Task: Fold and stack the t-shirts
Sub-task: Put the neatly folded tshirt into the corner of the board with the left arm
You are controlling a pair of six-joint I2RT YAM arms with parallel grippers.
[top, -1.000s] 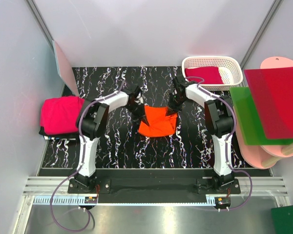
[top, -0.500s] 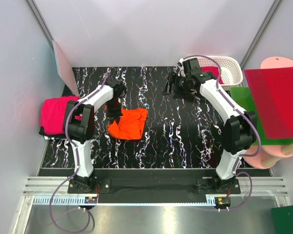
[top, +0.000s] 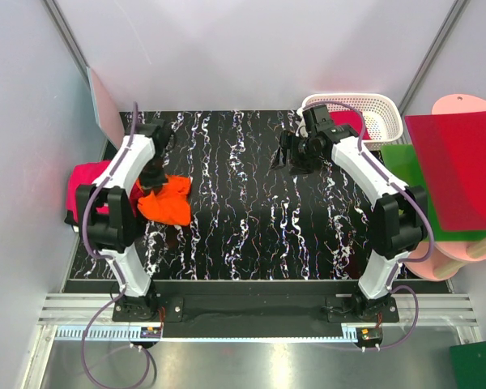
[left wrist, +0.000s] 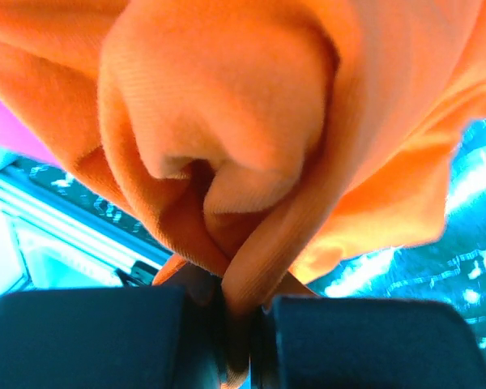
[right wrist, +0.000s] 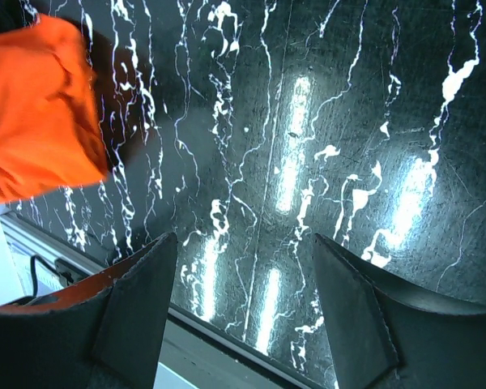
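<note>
Orange soft-cloth folded t-shirt (top: 167,203), freed by the right gripper (top: 285,156) now spread empty at far right, is carried left from mid-table, clenched in the left gripper (left wrist: 242,309), near the magenta-pink folded shirt pile (top: 84,191), so stacking is judged close.

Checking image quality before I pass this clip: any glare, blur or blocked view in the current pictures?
Top external: sharp, evenly lit. Left wrist: the orange t-shirt, pinched in the left gripper, fills the frame, very close and soft. Right wrist: bright reflected streaks glare off the glossy table beyond the open right gripper.
</note>
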